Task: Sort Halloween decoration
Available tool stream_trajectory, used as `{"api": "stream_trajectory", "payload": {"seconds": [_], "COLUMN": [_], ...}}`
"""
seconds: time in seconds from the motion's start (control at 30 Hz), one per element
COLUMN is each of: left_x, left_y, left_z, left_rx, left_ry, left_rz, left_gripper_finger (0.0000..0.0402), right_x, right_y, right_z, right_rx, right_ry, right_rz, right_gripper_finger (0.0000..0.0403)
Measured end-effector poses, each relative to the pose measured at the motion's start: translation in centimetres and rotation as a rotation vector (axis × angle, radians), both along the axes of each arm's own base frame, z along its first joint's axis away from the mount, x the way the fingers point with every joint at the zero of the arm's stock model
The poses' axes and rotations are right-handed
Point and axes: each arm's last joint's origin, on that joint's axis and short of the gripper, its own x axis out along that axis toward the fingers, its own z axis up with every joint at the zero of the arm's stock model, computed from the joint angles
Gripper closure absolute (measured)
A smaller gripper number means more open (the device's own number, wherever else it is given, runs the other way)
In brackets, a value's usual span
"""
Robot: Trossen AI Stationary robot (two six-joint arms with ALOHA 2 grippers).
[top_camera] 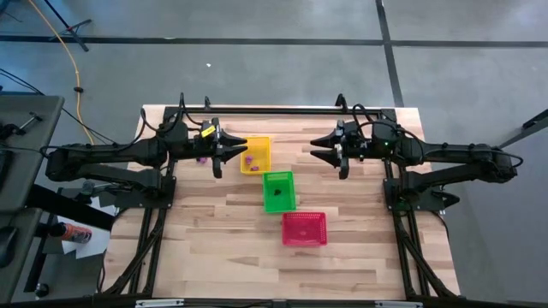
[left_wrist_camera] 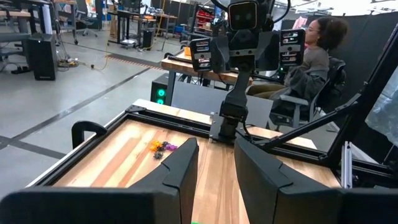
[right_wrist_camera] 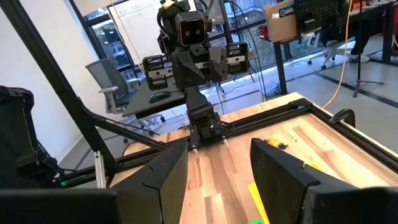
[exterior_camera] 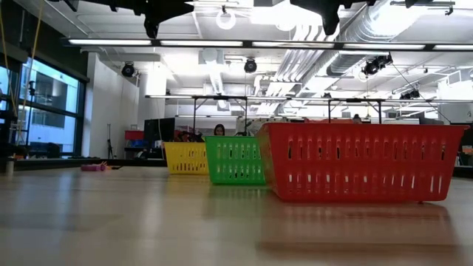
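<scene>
Your left gripper (top_camera: 229, 152) hovers with its jaws partly open and empty. The loose trinkets (top_camera: 201, 158) lie in a small cluster behind those jaws, beside the arm, too tiny to show any long axis or heading. Ahead of the jaws sits the yellow basket (top_camera: 256, 154), holding purple pieces (top_camera: 248, 159); beyond it come the green basket (top_camera: 278, 190) and the red basket (top_camera: 304, 229). Your right gripper (top_camera: 330, 152) faces them, jaws partly open, empty.
</scene>
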Motion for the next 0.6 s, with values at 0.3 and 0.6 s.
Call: {"api": "stream_trajectory", "payload": {"seconds": [0.3, 0.6], "left_x": [0.0, -0.9], "left_y": [0.0, 3.1], "left_z": [0.0, 1.5], "left_rx": [0.000, -0.133], "left_ry": [0.000, 0.322], "left_rz": [0.000, 0.239], "left_gripper_finger": [0.0305, 0.0305], "right_x": [0.0, 0.0], "right_y": [0.0, 0.0], "right_z": [0.0, -0.1], "right_rx": [0.008, 0.002], "right_ry": [0.000, 0.010], "right_rz": [-0.006, -0.005], "right_gripper_finger": [0.0234, 0.0234]}}
